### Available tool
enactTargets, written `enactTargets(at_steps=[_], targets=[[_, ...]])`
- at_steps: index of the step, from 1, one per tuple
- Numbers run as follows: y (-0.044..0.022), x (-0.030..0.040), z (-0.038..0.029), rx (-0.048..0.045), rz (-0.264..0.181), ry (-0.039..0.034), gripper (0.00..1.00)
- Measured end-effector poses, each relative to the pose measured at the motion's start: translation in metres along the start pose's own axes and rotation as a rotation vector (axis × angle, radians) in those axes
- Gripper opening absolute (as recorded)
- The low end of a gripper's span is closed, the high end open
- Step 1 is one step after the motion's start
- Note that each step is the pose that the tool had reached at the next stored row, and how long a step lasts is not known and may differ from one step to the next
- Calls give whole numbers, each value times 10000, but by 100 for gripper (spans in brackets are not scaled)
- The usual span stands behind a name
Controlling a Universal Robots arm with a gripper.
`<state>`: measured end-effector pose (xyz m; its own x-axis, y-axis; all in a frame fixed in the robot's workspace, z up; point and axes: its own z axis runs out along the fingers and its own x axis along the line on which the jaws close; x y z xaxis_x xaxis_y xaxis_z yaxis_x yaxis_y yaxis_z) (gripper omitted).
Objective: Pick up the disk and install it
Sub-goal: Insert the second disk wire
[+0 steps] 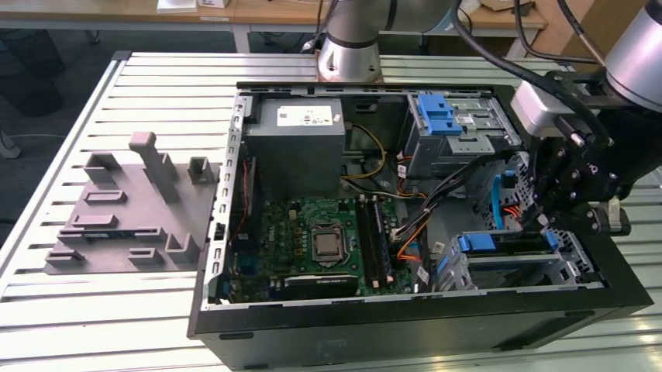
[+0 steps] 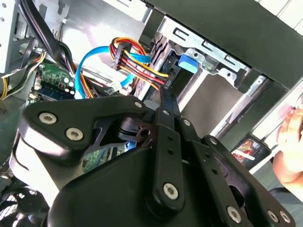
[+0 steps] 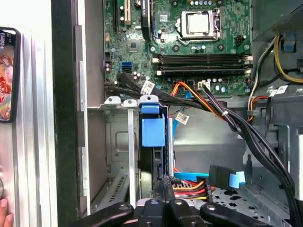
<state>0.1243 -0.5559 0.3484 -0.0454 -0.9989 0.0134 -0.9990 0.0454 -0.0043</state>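
We see the disk (image 1: 507, 244) low and right of centre in the exterior view, seated edge-up in a bay of the open case, near the case's front corner. Its blue carrier bracket shows as a square tab at the end toward the exterior view's left, with a dark top edge. In the first wrist view the disk (image 3: 154, 156) stands below the frame's centre, a thin dark slab seen edge-on with the blue tab capping its upper end. In the second wrist view the tab of the disk (image 2: 188, 62) sits in the upper middle of the frame.
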Motion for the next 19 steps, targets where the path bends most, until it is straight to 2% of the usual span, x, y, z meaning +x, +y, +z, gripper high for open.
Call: enactTargets(at_steps=[3, 6, 7, 12, 15, 19], targets=[[0, 1, -63, 0, 1, -1, 11], [11, 1, -76, 0, 2, -6, 11], [34, 2, -78, 0, 2, -1, 11], [239, 12, -78, 32, 2, -4, 11], [264, 14, -95, 41, 1, -1, 11], [268, 12, -195, 41, 2, -3, 11]])
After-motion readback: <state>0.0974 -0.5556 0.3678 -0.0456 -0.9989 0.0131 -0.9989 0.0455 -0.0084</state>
